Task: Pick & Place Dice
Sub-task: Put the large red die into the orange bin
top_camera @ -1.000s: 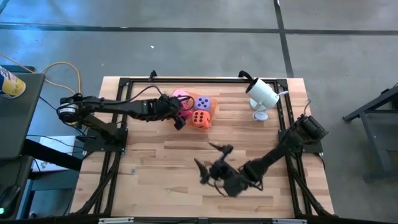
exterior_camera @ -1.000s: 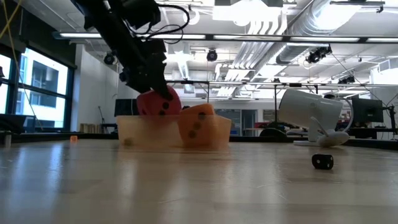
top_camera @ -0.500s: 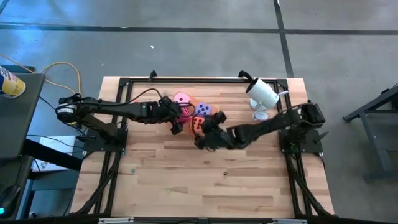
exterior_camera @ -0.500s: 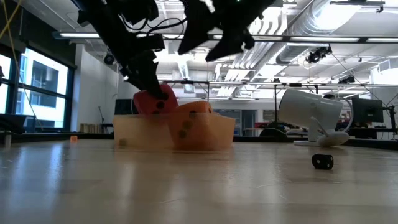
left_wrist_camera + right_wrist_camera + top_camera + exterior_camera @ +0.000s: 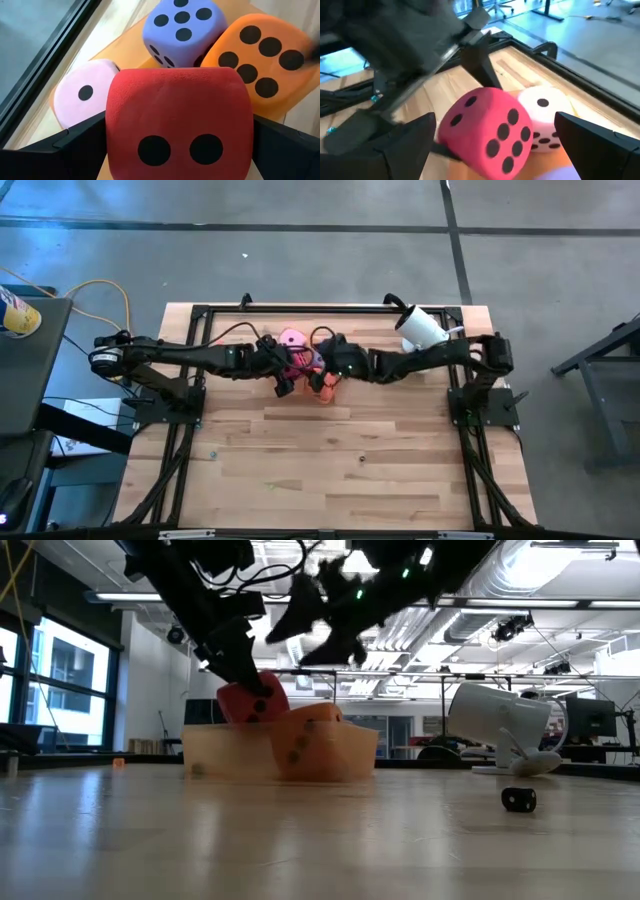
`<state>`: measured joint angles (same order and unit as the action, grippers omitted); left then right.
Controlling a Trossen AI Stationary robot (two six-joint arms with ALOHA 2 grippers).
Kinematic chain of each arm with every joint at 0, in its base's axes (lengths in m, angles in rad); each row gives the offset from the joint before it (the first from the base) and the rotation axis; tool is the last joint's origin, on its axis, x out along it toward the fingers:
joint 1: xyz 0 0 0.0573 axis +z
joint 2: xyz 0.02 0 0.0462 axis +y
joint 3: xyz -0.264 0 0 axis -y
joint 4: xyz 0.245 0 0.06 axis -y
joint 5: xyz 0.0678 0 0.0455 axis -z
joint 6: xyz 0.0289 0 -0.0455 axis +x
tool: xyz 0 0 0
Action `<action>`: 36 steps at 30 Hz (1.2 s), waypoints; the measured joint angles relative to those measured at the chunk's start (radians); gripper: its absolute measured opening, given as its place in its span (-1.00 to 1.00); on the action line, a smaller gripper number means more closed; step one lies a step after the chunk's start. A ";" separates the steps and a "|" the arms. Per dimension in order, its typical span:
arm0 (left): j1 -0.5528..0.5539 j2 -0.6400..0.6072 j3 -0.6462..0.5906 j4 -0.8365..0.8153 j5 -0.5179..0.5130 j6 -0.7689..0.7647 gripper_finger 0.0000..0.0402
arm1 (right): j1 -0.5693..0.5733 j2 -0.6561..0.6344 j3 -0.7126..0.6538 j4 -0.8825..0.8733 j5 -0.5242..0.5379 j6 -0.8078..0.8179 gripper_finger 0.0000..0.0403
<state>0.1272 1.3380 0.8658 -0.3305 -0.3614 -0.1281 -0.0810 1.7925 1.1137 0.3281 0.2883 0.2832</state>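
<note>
— Where do the four views look from?
— One looks straight down on the whole table [image 5: 330, 450]; one sits level with its top, facing the room. Each wrist camera peers closely over its own fingers.
— What do they share?
— The red die [image 5: 177, 120], seen in all four.

I see my left gripper [image 5: 240, 675] holding the red die [image 5: 250, 700] at the see-through orange tray [image 5: 210, 752]. The orange die [image 5: 310, 740] sits in the tray right beside it. My right gripper [image 5: 320, 625] hangs above, fingers apart, holding nothing.
</note>
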 joint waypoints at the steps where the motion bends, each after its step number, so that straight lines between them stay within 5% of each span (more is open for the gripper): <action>1: 0.000 0.000 0.000 0.000 0.000 -0.001 0.99 | -0.013 0.011 -0.002 0.001 -0.015 -0.001 0.97; 8: -0.025 0.000 0.000 0.024 0.000 -0.007 0.99 | -0.052 0.048 -0.002 0.093 -0.103 -0.053 0.97; 28: -0.058 -0.024 0.002 0.062 -0.002 0.061 0.99 | -0.110 0.050 -0.002 -0.067 -0.105 -0.089 0.97; 36: -0.058 -0.018 0.002 0.059 -0.004 0.053 0.99 | -0.103 0.016 0.001 0.111 -0.232 -0.095 0.97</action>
<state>0.0696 1.3203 0.8680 -0.2718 -0.3656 -0.0746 -0.1840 1.8081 1.1152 0.4394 0.0561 0.1887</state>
